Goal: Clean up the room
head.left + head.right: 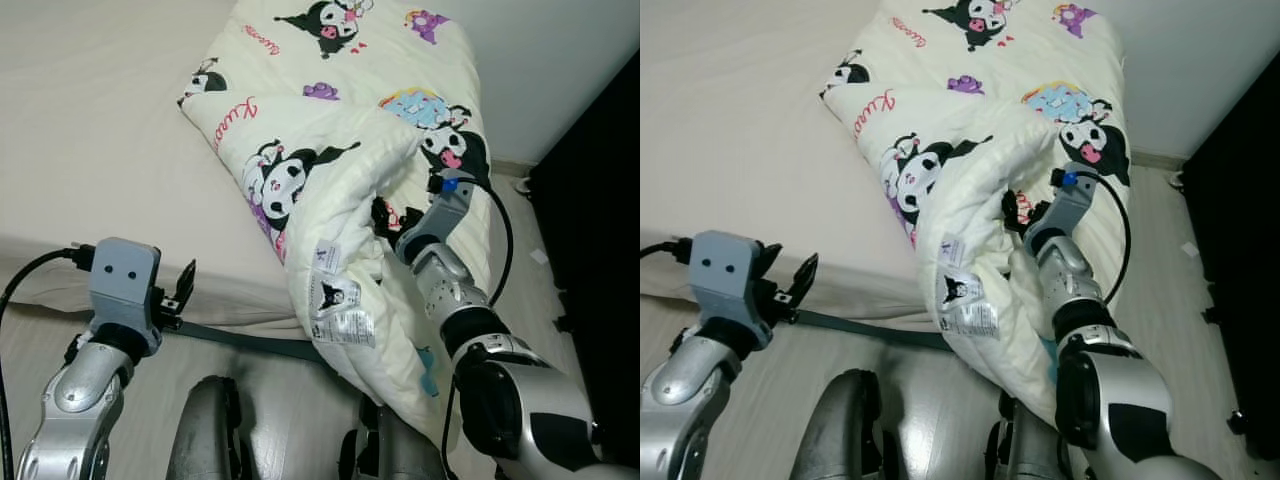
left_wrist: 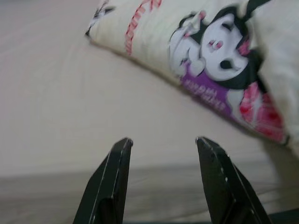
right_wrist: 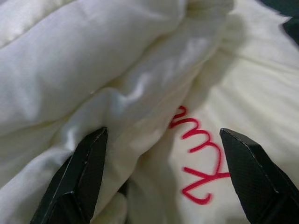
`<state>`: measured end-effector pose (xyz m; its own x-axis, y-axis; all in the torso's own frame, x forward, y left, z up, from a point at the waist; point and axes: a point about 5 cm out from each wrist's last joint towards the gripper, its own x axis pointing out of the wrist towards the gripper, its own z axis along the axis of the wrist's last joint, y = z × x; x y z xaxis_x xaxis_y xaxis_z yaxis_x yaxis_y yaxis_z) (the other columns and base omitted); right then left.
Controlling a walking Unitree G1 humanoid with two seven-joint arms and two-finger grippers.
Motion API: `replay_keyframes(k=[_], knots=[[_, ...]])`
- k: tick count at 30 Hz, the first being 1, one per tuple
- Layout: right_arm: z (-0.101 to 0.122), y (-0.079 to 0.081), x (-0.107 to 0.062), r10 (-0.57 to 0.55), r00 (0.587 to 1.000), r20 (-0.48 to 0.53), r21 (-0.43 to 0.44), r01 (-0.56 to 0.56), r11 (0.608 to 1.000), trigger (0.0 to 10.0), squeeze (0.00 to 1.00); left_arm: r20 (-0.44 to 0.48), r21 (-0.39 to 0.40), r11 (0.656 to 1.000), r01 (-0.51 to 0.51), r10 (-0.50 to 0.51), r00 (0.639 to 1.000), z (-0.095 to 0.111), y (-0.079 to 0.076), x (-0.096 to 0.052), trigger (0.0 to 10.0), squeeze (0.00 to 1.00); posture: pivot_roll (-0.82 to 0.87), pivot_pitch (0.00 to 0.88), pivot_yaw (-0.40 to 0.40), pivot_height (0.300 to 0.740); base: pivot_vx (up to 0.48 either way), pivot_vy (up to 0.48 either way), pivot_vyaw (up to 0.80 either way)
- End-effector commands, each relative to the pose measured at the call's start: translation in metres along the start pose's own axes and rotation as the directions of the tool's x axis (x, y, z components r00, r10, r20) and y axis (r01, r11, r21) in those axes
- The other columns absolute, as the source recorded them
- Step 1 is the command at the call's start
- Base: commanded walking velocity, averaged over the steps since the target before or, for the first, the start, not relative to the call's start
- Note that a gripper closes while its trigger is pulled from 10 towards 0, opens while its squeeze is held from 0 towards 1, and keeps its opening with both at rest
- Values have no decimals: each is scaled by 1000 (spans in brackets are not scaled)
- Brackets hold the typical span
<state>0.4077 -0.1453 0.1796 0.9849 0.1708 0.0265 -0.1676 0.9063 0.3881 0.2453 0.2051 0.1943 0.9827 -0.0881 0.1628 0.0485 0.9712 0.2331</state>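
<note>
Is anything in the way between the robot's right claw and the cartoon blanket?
No. The right gripper is open and already pressed into the blanket, one finger against a fold. Nothing visible sits between them. The left gripper is open by the bed.

Home bedroom; bed [image 1: 110, 150] with cartoon-print quilt [image 1: 330, 130]; wood floor [image 1: 290, 400]

Cream quilt [image 1: 330, 120] w/ black cartoon prints, beige mattress [image 1: 90, 130].

We read only partial red script "Kuro…" on the comforter [image 1: 340, 130]; its care label [image 1: 342, 322] print was too small.
</note>
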Motion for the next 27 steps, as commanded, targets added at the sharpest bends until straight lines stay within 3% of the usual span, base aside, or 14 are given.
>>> replay_keyframes(k=[1, 3, 4, 11, 12, 14, 15, 17, 18, 19, 27], knots=[[-11, -1, -2, -1, 999, -52, 8, 2, 1000, 10000, 1000, -18, 16, 1000, 5, -4, 1000, -1, 2, -4, 10000, 0, 268, 398, -117, 594, 0, 0, 0], [-16, 6, 0, 22, 997, -80, 19, -21, 1000, 10000, 1000, -20, 26, 1000, -1, 2, 1000, 1, 4, -7, 10000, 0, 282, 411, -121, 594, 0, 0, 0], [-15, 12, 2, 34, 996, -82, 42, -31, 999, 10000, 0, -19, 34, 999, -2, 2, 1000, 4, 6, -9, 10000, 0, 285, 412, -122, 594, 0, 0, 0], [-5, 17, 6, 63, 998, -26, 128, -59, 990, 10000, 0, -19, 43, 999, 22, -21, 1000, 12, 5, -12, 10000, 0, 289, 410, -122, 594, 0, 0, 0], [-4, 17, 5, 68, 997, -19, 128, -65, 990, 8745, 0, -18, 39, 999, 38, -37, 999, 12, 3, -12, 10000, 0, 288, 409, -121, 594, 0, 0, 0], [-4, 17, 5, 72, 997, -16, 126, -69, 990, 8745, 0, -18, 35, 998, 49, -49, 999, 13, 2, -12, 10000, 0, 288, 409, -121, 594, 0, 0, 0], [-4, 16, 5, 76, 997, -13, 127, -74, 989, 3020, 0, -21, 34, 997, 64, -64, 998, 12, 0, -13, 10000, 0, 287, 409, -119, 594, 0, 0, 0], [-4, 16, 5, 76, 997, -13, 127, -74, 989, 3020, 0, -21, 34, 997, 64, -64, 998, 12, 0, -13, 10000, 0, 287, 409, -119, 594, 0, 0, 0], [-3, 16, 5, 78, 997, -11, 128, -76, 989, 1020, 0, -24, 34, 997, 75, -74, 997, 12, -1, -13, 10000, 0, 287, 409, -119, 594, 0, 0, 0], [-3, 16, 5, 86, 996, -8, 127, -84, 988, 0, 0, -27, 25, 996, 90, -89, 996, 12, -3, -14, 10000, 0, 282, 409, -117, 594, 0, 0, 0], [-1, 18, 6, 119, 993, -4, 121, -118, 986, 0, 0, -17, -47, 967, 251, -252, 968, 17, -20, -18, 10000, 0, 275, 410, -121, 594, 0, 0, 0]])
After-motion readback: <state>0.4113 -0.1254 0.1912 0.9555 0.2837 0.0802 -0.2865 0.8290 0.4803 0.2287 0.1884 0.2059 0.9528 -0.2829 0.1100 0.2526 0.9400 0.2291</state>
